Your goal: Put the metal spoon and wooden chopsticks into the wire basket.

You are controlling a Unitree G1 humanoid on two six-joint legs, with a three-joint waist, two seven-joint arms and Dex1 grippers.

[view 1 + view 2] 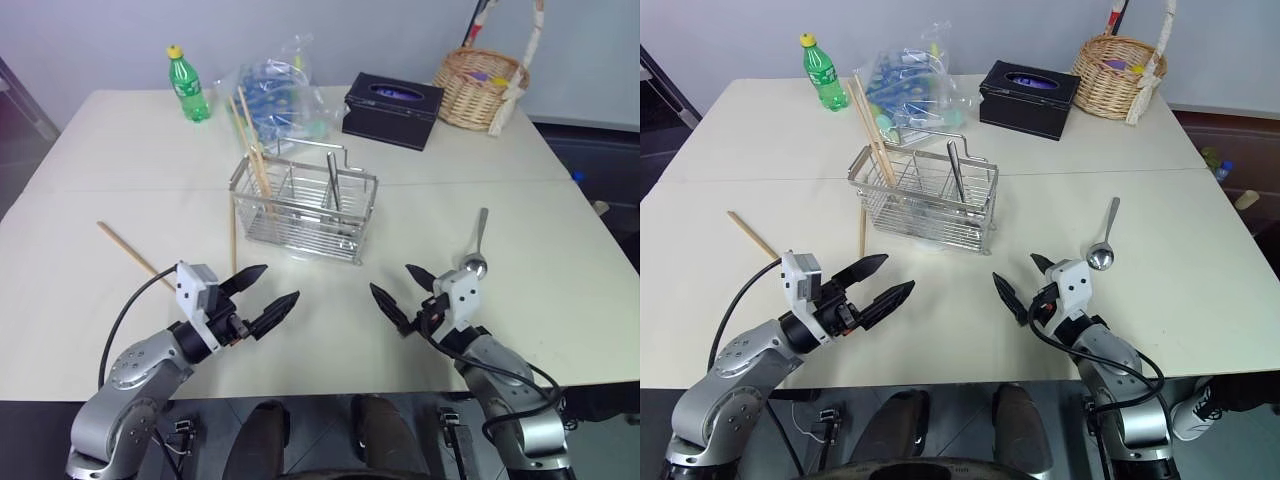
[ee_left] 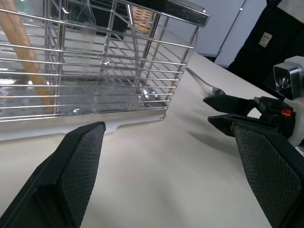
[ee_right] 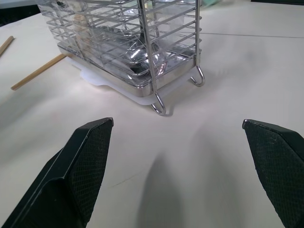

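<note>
Spanning the whole scene is a pale table (image 1: 560, 330), its near part bare between the two grippers. At its middle stands the wire basket (image 1: 305, 210), upright on a thin white tray; two chopsticks (image 1: 252, 150) lean out of its left compartment, and a metal utensil stands upright in a right compartment. Behind it, along the far edge, sit a wicker basket (image 1: 478, 88) with a tall handle, a black tissue box (image 1: 392, 108), a crumpled clear bag (image 1: 275, 95) holding blue and green items, and a green bottle (image 1: 187, 85) with a yellow cap — the bag close behind the rack, the others well apart from it. The left gripper (image 1: 258, 298) hovers low over the table near the front left of the basket, its black fingers spread wide with nothing between them; the right gripper (image 1: 402, 290) hangs near the front right, fingers likewise apart and empty. Two more chopsticks lie flat on the table: one (image 1: 135, 254) at an angle to the left, just beyond the left gripper, and another (image 1: 233, 240) just beside the basket's left end. The spoon (image 1: 476, 250) lies on the table right of the basket — its bowl close behind the right gripper's wrist, handle pointing away towards the far edge.
</note>
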